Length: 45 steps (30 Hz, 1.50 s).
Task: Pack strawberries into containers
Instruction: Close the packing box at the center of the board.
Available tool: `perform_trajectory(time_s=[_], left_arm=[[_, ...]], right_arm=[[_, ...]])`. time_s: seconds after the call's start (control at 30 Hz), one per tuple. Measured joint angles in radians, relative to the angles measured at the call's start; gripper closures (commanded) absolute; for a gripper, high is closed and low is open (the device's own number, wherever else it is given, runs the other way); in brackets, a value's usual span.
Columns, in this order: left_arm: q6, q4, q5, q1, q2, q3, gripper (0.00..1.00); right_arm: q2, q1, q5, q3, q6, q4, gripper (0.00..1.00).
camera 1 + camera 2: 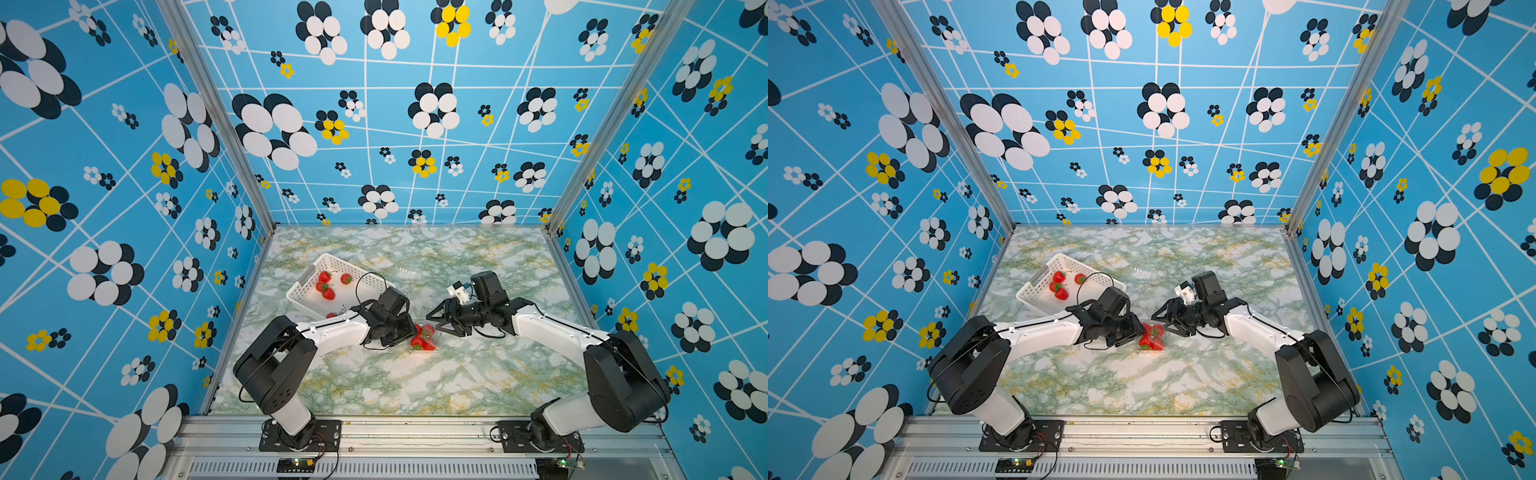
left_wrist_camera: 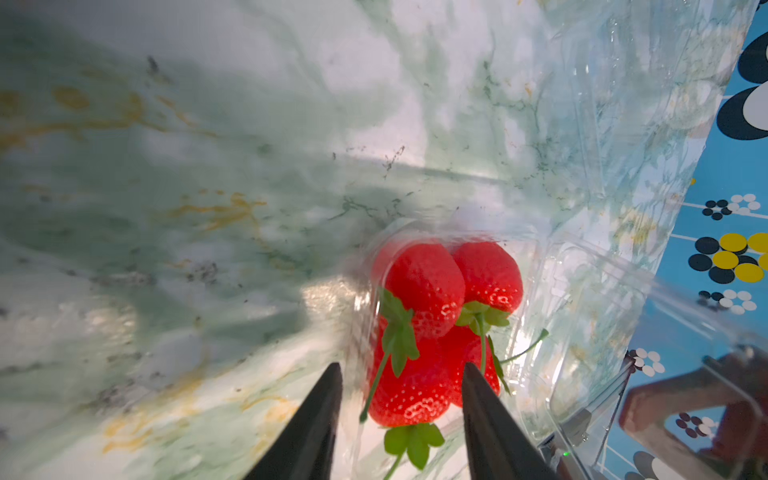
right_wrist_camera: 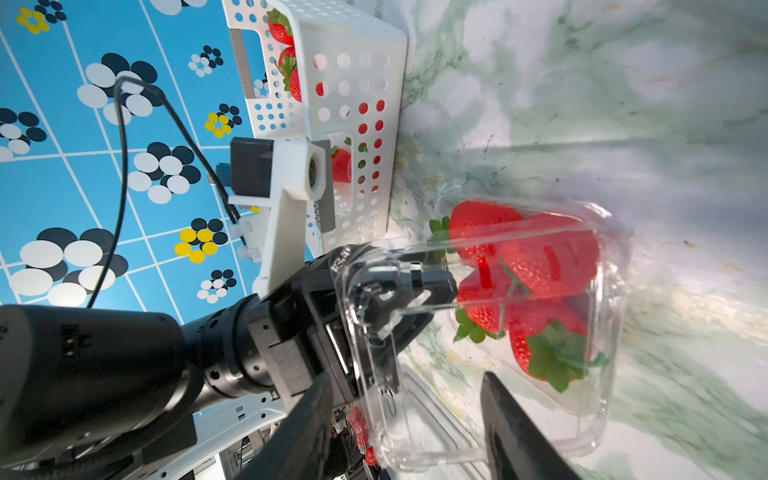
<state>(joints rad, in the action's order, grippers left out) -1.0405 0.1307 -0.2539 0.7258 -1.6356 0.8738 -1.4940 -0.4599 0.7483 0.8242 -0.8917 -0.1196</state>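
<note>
Several strawberries [image 2: 419, 286] fill the mid-table container [image 3: 600, 399]; left gripper [image 2: 401, 365] and right gripper [image 3: 406, 376], both spread, flank it, probably to shut its lid [image 3: 374, 332].

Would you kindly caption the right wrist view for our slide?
Strawberries in a clear container, left gripper at its edge.

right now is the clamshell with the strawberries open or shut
Open. In the right wrist view its clear lid stands swung away from the clamshell tray that holds the strawberries, not pressed down over them.

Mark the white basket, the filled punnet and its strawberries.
white basket [image 1: 307, 297]: a top view, bare floor.
filled punnet [image 3: 586, 419]: right wrist view, clear bare corner.
strawberries [image 2: 419, 286]: left wrist view, a berry's red flesh.
</note>
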Motion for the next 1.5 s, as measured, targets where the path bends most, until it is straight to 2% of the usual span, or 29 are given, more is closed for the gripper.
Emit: perform_trajectory(time_s=[0.33, 1.1, 1.5], left_arm=[[-0.01, -0.039, -0.001, -0.011, 0.014, -0.038, 0.47], [-0.07, -0.087, 0.038, -0.074, 0.185, -0.202, 0.48], [-0.076, -0.135, 0.044, -0.078, 0.191, -0.211, 0.46]], right_arm=[[-0.047, -0.023, 0.006, 0.043, -0.008, 0.01, 0.43], [-0.172, -0.071, 0.021, 0.11, -0.018, 0.054, 0.44], [-0.259, -0.092, 0.022, 0.136, -0.018, 0.061, 0.46]])
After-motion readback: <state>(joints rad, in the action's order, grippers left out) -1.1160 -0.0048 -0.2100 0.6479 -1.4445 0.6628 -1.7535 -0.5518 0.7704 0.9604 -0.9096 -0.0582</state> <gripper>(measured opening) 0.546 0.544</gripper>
